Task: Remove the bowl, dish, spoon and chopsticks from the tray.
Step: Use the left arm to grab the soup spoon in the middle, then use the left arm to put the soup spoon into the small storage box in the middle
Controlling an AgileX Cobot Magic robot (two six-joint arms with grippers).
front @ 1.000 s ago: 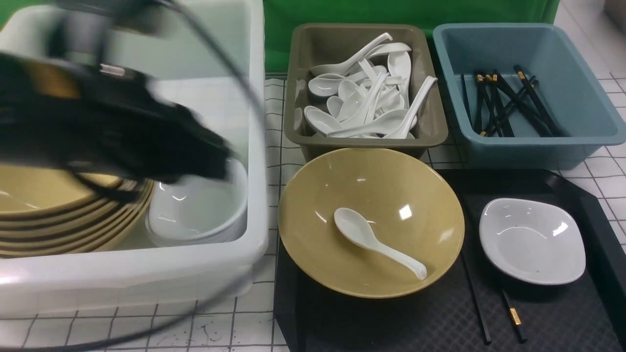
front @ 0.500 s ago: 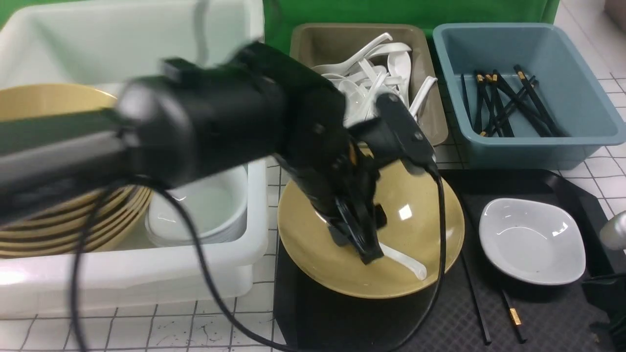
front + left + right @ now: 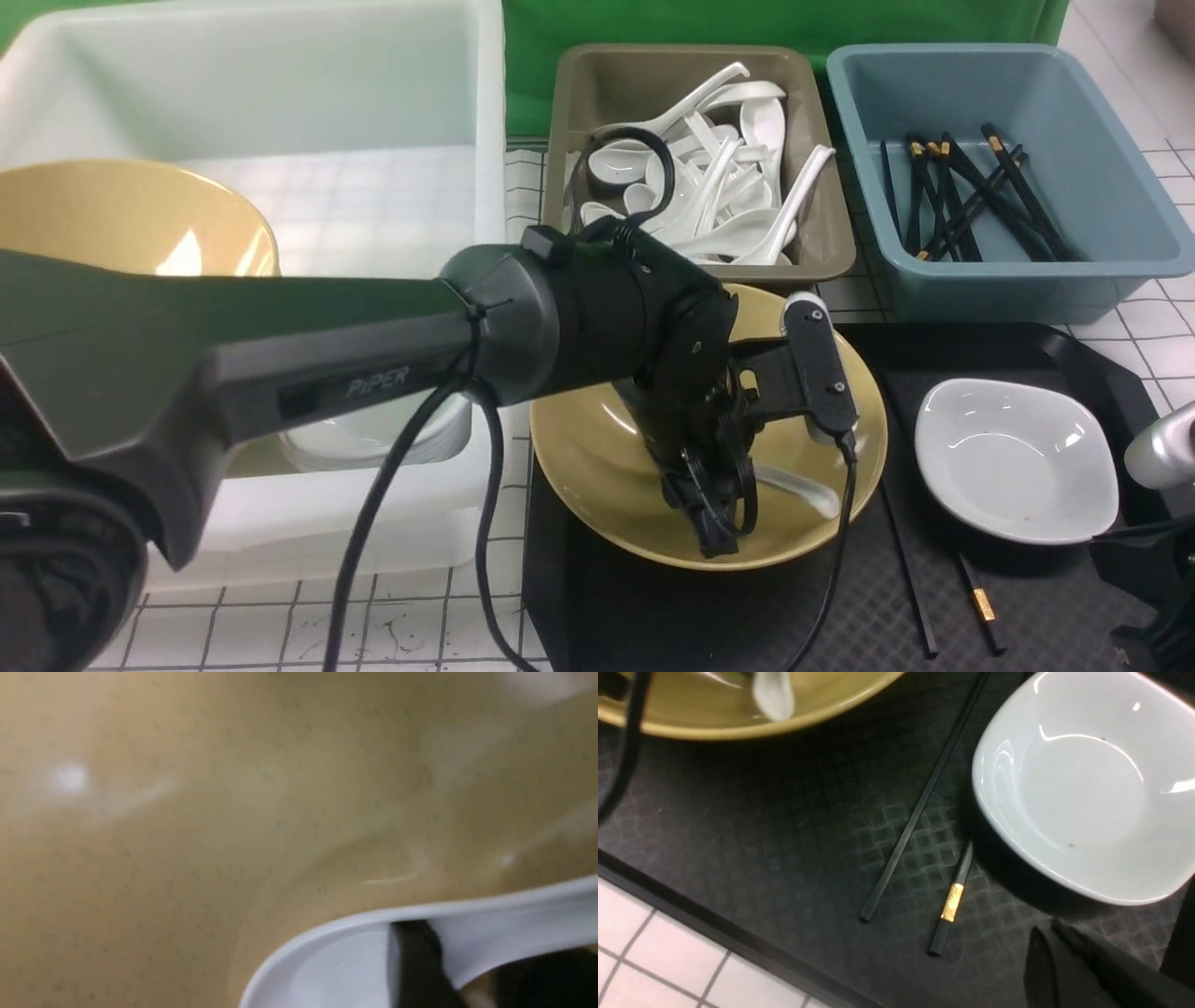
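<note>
Bowl [image 3: 597, 467] on black tray [image 3: 1027, 607] holding white spoon [image 3: 803, 490], left tool [image 3: 719, 534] angled down inside, jaws astride spoon, grip unclear, right tool [image 3: 1057, 952] closed near white dish [image 3: 1016, 460].

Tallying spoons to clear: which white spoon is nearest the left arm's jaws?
The spoon lying alone in the yellow bowl, beneath the left gripper; the other spoons are heaped in the olive-brown tub.
</note>
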